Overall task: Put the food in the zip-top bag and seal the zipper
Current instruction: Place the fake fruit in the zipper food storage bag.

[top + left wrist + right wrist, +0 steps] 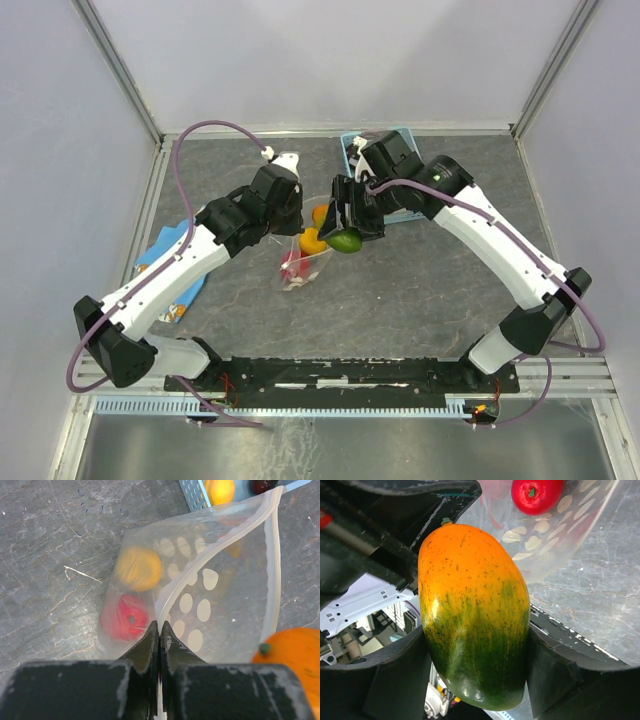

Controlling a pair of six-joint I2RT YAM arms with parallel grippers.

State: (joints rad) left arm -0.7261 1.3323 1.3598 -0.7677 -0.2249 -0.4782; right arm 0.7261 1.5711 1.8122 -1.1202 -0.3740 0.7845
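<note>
Overhead, my right arm (490,230) hides most of the basket (348,143). Through the bag (235,580) I see the yellow fruit (138,568) and red fruit (125,617) only blurred; the orange fruit (295,665) is cropped.

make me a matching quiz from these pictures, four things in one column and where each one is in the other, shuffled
Things
1 mango
2 red fruit
3 bag
4 basket

Places
a inside the bag, next to a yellow fruit
b pinched at its rim by the left fingers
c gripped between the right fingers, beside the bag's mouth
d beyond the bag, with a dark fruit in it

Pairs: 1-c, 2-a, 3-b, 4-d
</note>
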